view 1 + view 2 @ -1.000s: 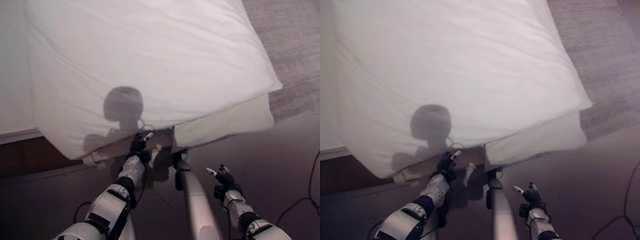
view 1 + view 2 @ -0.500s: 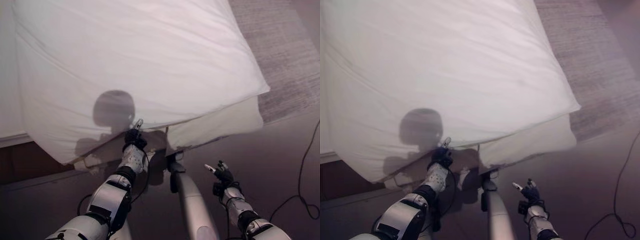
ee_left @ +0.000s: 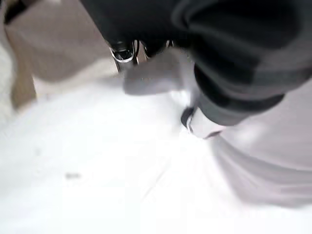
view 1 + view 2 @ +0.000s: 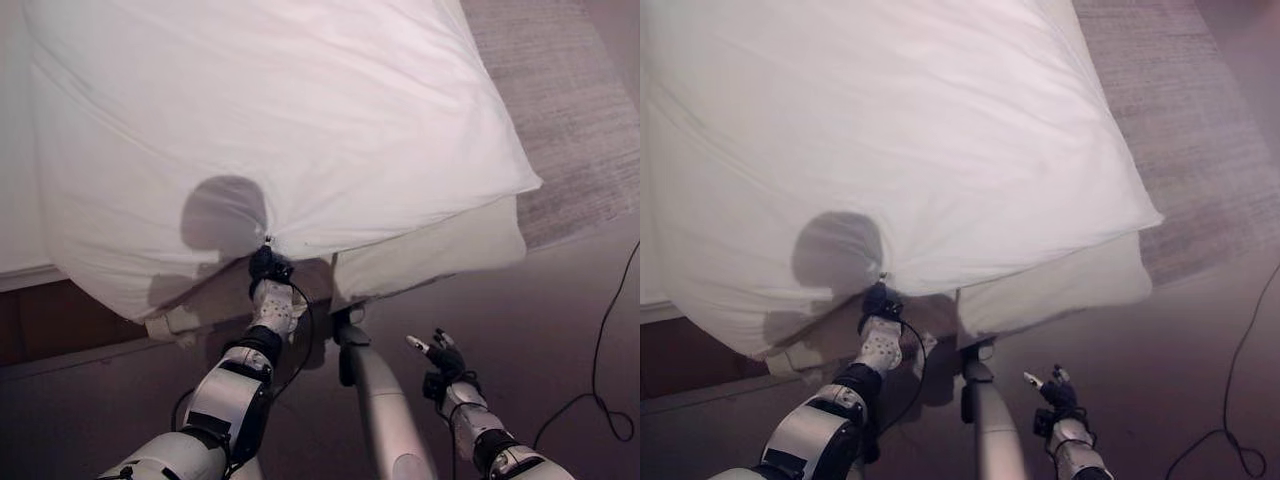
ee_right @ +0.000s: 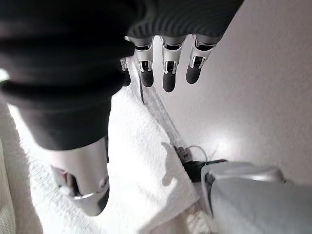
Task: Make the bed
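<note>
While the left hand (image 4: 268, 268) seemingly pinches the white duvet (image 4: 280, 120) edge at lower centre, the right hand (image 4: 443, 358) hangs open, lower right.

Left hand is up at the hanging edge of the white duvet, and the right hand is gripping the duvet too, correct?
Not quite. The left hand is at the duvet's hanging edge, but the right hand grips nothing: it hangs open over the floor, apart from the bedding. The left eye view shows this.
</note>
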